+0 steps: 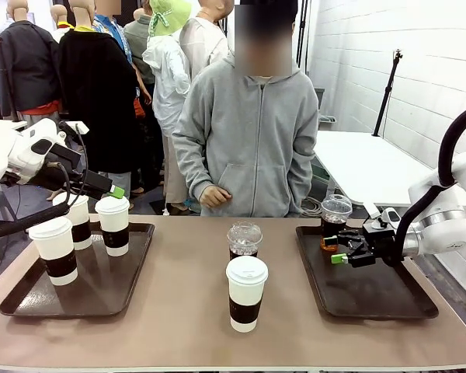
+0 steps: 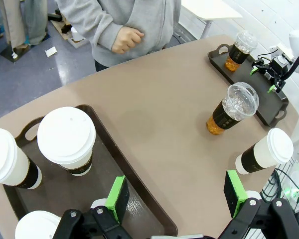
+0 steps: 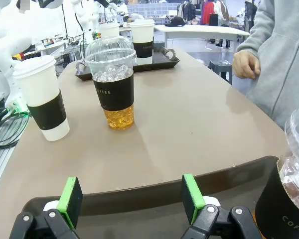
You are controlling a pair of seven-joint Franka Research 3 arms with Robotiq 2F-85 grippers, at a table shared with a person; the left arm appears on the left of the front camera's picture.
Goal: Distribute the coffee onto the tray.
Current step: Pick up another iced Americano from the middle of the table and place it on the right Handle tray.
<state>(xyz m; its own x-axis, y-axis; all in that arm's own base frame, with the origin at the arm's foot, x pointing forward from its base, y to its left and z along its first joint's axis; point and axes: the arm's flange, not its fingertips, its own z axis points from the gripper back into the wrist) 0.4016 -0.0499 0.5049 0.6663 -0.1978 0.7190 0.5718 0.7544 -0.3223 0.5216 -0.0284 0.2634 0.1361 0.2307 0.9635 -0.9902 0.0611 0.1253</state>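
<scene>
Nearest you, one paper cup [image 1: 246, 293] is standing mid-worktop [image 1: 179, 318], with a clear cup [image 1: 244, 240] just behind it. Your left gripper [image 1: 117, 191] is hovering spread above the left tray [image 1: 31, 299], which is carrying three paper cups [image 1: 55, 249]. Your right gripper [image 1: 340, 252] is sitting spread over the right tray [image 1: 373, 299], just beside a second clear cup [image 1: 335, 221]. A person [image 1: 248, 140] is standing at the far side.

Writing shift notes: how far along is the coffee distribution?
Done: three white cups on the left tray, one clear cup on the right tray. In hand: nothing, left gripper and right gripper open. Left: middle clear cup and middle white cup, on the table.
</scene>
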